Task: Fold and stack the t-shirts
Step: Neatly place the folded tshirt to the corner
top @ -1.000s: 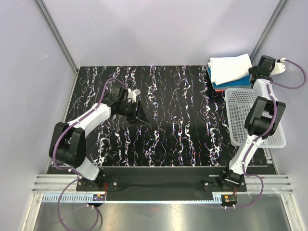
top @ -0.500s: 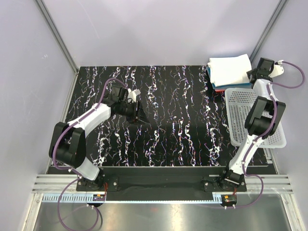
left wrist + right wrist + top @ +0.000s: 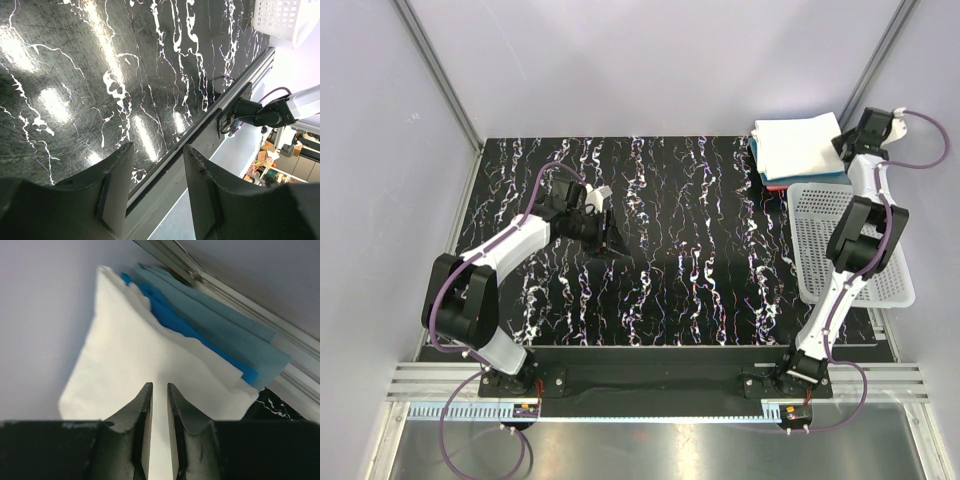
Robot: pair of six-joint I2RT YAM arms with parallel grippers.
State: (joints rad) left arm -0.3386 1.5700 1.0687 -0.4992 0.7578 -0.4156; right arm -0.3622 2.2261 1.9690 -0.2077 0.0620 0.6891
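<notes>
The t-shirts lie folded in a stack (image 3: 798,150) at the table's back right corner. The white one (image 3: 130,365) is on top, and bright blue cloth (image 3: 165,315) shows under its edge. My right gripper (image 3: 844,142) sits at the stack's right edge, pointing at the white shirt. Its jaws (image 3: 159,386) stand open by a narrow gap with nothing between them. My left gripper (image 3: 608,232) hovers over the left-middle of the black marbled table (image 3: 690,250), open and empty (image 3: 157,147).
A white plastic lattice basket (image 3: 850,245) stands at the table's right edge, just in front of the stack; its corner shows in the left wrist view (image 3: 282,17). Grey walls and metal frame rails close in the back and sides.
The right gripper is still at the stack's edge, and its jaws have parted. The left arm has not moved.
</notes>
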